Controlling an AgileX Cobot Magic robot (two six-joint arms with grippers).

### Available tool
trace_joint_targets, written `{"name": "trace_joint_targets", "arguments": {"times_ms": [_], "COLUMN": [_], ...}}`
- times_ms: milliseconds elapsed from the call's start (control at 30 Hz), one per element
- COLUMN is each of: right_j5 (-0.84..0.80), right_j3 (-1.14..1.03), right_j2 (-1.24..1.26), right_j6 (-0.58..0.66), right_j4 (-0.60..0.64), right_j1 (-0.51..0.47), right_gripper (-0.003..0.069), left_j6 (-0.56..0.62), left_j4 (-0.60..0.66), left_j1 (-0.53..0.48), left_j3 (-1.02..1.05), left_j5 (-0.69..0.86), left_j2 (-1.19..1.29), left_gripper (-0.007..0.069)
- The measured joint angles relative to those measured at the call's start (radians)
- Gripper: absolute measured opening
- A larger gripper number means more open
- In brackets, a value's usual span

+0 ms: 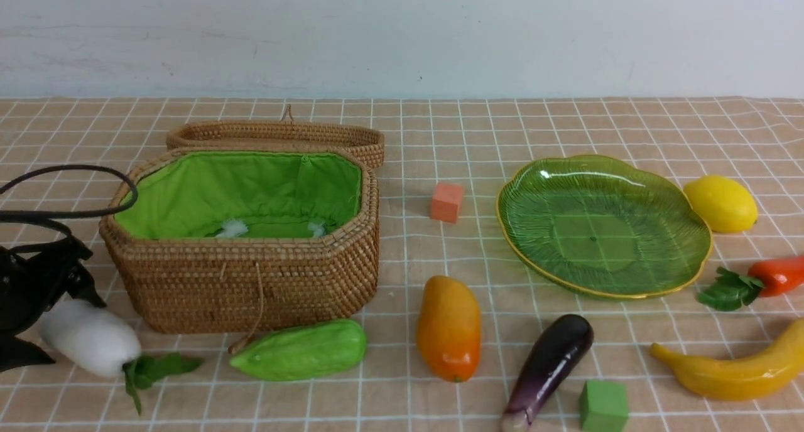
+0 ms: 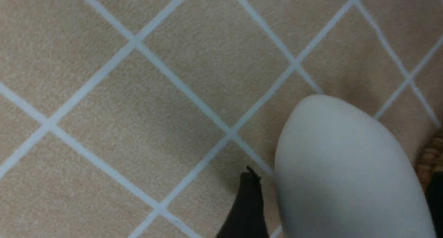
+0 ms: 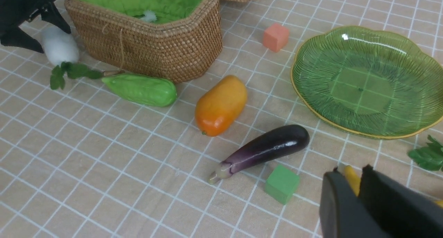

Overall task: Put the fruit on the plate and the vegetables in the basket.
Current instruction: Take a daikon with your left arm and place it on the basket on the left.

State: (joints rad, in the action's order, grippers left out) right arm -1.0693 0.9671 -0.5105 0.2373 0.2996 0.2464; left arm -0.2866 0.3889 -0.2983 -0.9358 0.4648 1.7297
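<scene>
White radish (image 1: 91, 336) lies on the surface (image 1: 440, 137) at eight o'clock from the basket (image 1: 251, 281), between the left jaws, which stand apart. The right jaws are nearly together.

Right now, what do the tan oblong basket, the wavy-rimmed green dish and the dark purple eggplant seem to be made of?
Tan oblong basket: woven wicker or similar fibre, matte; coiled rows show, with a green cloth lining inside.
Wavy-rimmed green dish: probably glass, glossy; the checked tablecloth grid shows through it.
Dark purple eggplant: likely plastic, smooth; light glints on its skin.
</scene>
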Motion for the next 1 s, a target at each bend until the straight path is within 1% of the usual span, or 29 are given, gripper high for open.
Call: {"name": "trace_joint_targets", "arguments": {"times_ms": [33,67,167,267,367,467,533,567,600,633,667,733,767,800,833,867,900,933,1000], "right_j5": [-0.005,-0.010,-0.020,-0.021,-0.022,-0.023,-0.021,-0.016,-0.014,-0.005,-0.001,0.037,0.045,0.047,0.060,0.066,0.066,0.066,0.065], "right_j3": [0.000,0.000,0.000,0.000,0.000,0.000,0.000,0.000,0.000,0.000,0.000,0.000,0.000,0.000,0.000,0.000,0.000,0.000,0.000], "right_j2": [0.000,0.000,0.000,0.000,0.000,0.000,0.000,0.000,0.000,0.000,0.000,0.000,0.000,0.000,0.000,0.000,0.000,0.000,0.000], "right_j6": [0.000,-0.001,-0.001,-0.001,-0.001,-0.001,-0.001,-0.001,-0.001,-0.001,-0.001,0.008,0.015,0.015,0.020,0.023,0.023,0.023,0.023], "right_j4": [0.001,0.002,0.006,0.016,0.025,0.028,0.029,0.029,0.029,0.029,0.029,0.031,0.032,0.032,0.032,0.032,0.032,0.032,0.032], "right_j1": [0.000,0.000,0.000,0.000,0.000,0.000,0.000,0.000,0.000,0.001,0.001,0.002,0.002,0.002,0.003,0.003,0.003,0.003,0.003], "right_gripper": [0.0108,0.0108,0.0108,0.0108,0.0108,0.0108,0.0108,0.0108,0.0108,0.0108,0.0108,0.0108,0.0108,0.0108,0.0108,0.0108,0.0108,0.0108,0.0108], "left_j6": [0.001,0.001,0.001,0.001,-0.001,0.005,0.044,0.083,0.126,0.209,0.225,0.482,0.576,0.623,0.788,0.899,0.940,1.085,1.208], "left_j4": [0.001,-0.002,-0.022,-0.045,-0.094,-0.148,-0.160,-0.158,-0.155,-0.146,-0.144,-0.106,-0.088,-0.079,-0.048,-0.031,-0.026,-0.015,-0.010], "left_j1": [0.000,0.000,0.000,0.000,0.000,0.000,0.000,0.000,0.003,0.013,0.015,0.078,0.118,0.127,0.195,0.257,0.267,0.346,0.425], "left_j3": [0.000,0.001,0.001,0.001,0.001,0.003,-0.002,-0.015,-0.026,-0.056,-0.068,-0.156,-0.196,-0.204,-0.259,-0.302,-0.309,-0.359,-0.409], "left_j5": [0.005,0.012,0.030,0.041,0.063,0.089,0.104,0.120,0.131,0.140,0.143,0.154,0.156,0.157,0.159,0.160,0.160,0.160,0.142], "left_j2": [0.007,0.011,0.010,0.010,-0.004,-0.081,-0.181,-0.240,-0.287,-0.353,-0.363,-0.460,-0.475,-0.480,-0.482,-0.476,-0.470,-0.440,-0.389], "left_gripper": [0.0584,0.0549,0.0496,0.0496,0.0496,0.0496,0.0496,0.0496,0.0496,0.0496,0.0496,0.0496,0.0496,0.0496,0.0496,0.0496,0.0496,0.0496,0.0496]}}
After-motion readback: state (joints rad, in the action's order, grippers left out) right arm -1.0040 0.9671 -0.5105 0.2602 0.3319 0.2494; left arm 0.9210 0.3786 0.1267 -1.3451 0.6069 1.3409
